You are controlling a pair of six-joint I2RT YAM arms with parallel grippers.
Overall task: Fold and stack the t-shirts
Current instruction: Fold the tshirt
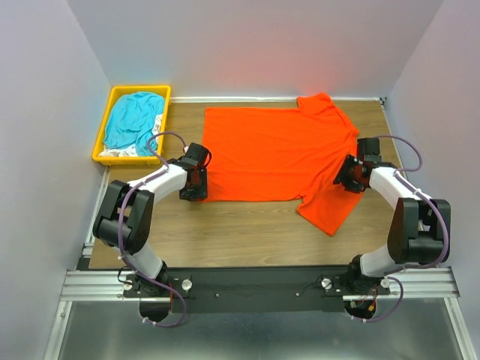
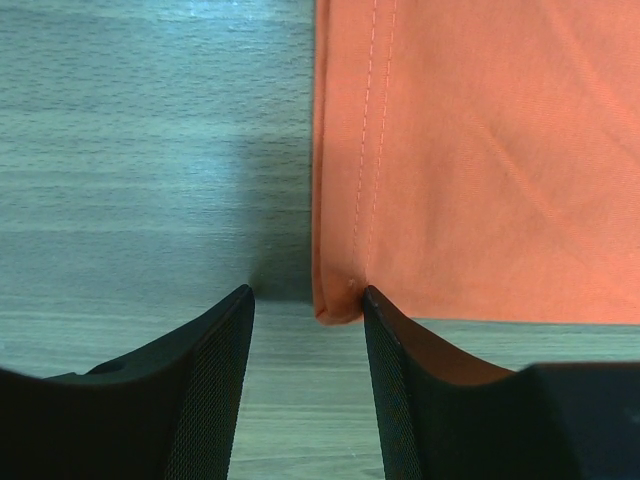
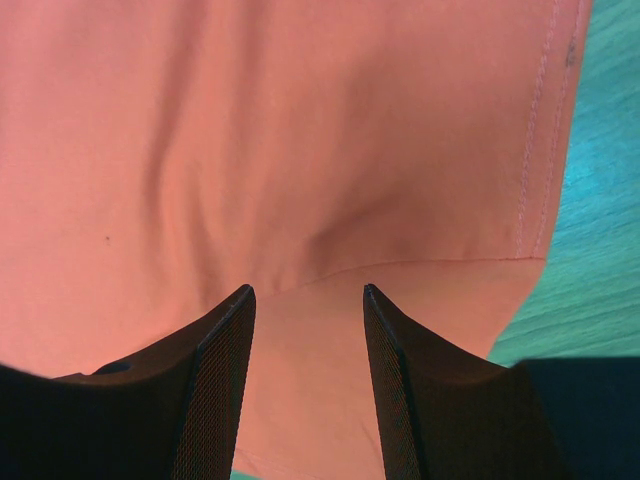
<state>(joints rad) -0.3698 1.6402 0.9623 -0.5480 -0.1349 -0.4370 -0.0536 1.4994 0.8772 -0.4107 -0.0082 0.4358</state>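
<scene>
Two pincers: left pincer [image 2: 307, 293] has its jaws apart around the hem corner [image 2: 336, 303] of the orange shirt [image 1: 277, 154]. Right pincer [image 3: 307, 293] is likewise apart, low over the cloth beside the near sleeve [image 1: 328, 211], gripping nothing.
Orange shirt: spread flat and sideways on the tabletop [image 1: 240, 232], hem towards the left arm, shoulders towards the right.
Risk, left: the corner sits off to one side of the gap, not centred. A close here may catch only the stitched edge or a single layer, and the cloth could slip out on the lift.
Risk, right: a crease runs across between the jaws (which layer lies on top I cannot tell). A bite there could gather sleeve and body together and bunch the fold.
Risk, both: an uneven lift would likely drag the shirt askew.
Bin [image 1: 139, 89]: yellow, at the far left, near the shirt's far hem corner but not touching it. It holds the teal shirt [image 1: 133, 120] and some white cloth [image 1: 118, 152].
In the way: nothing lies on the orange shirt. The near sleeve juts towards the arm bases and will probably need tucking in.
</scene>
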